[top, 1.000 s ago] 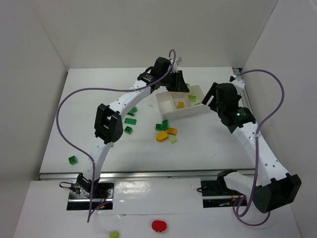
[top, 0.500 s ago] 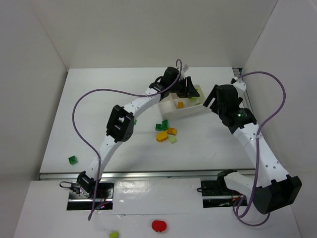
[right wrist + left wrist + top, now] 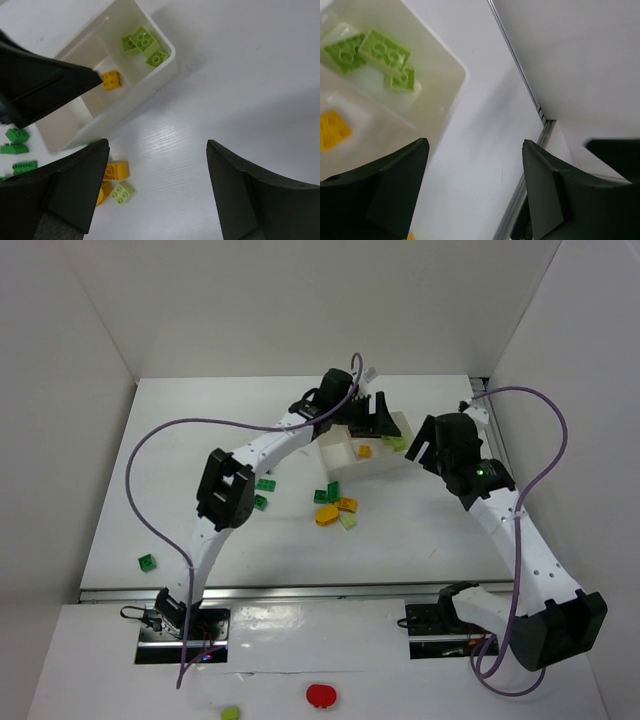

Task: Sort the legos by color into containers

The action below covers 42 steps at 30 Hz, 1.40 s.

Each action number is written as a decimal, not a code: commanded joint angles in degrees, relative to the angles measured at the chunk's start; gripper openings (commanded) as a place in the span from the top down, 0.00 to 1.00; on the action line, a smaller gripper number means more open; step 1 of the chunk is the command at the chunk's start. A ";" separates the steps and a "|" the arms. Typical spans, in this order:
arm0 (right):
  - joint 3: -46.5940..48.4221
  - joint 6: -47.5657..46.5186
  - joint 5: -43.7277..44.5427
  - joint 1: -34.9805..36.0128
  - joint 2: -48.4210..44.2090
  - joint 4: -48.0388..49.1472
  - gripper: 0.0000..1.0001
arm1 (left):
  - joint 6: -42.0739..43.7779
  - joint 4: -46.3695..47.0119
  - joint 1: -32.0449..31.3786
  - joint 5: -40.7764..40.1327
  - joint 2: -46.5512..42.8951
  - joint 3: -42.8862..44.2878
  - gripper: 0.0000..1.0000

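The shallow white plastic tray (image 3: 140, 92) with three boxes sits toward the far right corner of the table (image 3: 200, 420). Three pale yellow-green studded bricks (image 3: 385, 48) lie in its right-end box, and one small orange brick (image 3: 111, 80) lies in the middle box. More orange bricks (image 3: 347, 505) and dark green bricks (image 3: 327, 494) lie loose by the tray's near side. The left gripper (image 3: 475, 145) hangs over the tray, jaws wide apart, holding nothing. The right gripper (image 3: 157, 145) beside the tray is wide apart too, with nothing in it. The bricks look light, hard and smooth, so they may slip. Best pinch one by its two flat sides, not the bumpy top.
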 commanded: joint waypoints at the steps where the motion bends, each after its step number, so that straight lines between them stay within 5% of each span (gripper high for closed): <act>1: -3.05 -4.88 -8.39 -0.30 1.76 3.10 0.14 | 9.52 -4.33 0.02 -1.41 -19.60 -8.66 0.16; 6: -9.30 -8.75 -17.01 6.35 6.86 6.44 0.12 | 17.44 -11.37 2.29 -14.14 -35.55 -25.45 0.19; 11: -11.50 -12.71 -20.20 16.73 15.62 9.79 0.09 | 16.23 -15.08 5.64 -24.62 -47.51 -42.75 0.20; 24: -7.81 -17.46 -17.74 23.25 31.55 16.47 0.14 | 12.53 -23.07 11.36 -28.59 -51.84 -49.56 0.20; 28: -7.81 -17.46 -16.60 24.66 33.06 19.54 0.25 | 12.53 -23.60 11.36 -27.80 -50.61 -49.56 0.22; 33: -6.58 -16.93 -14.75 26.50 32.72 17.80 0.69 | 12.00 -24.13 11.36 -26.56 -50.08 -49.56 0.22; 42: -5.62 -12.98 -3.27 21.86 14.35 7.69 0.72 | 18.85 -30.28 8.20 -28.67 -47.44 -51.49 0.08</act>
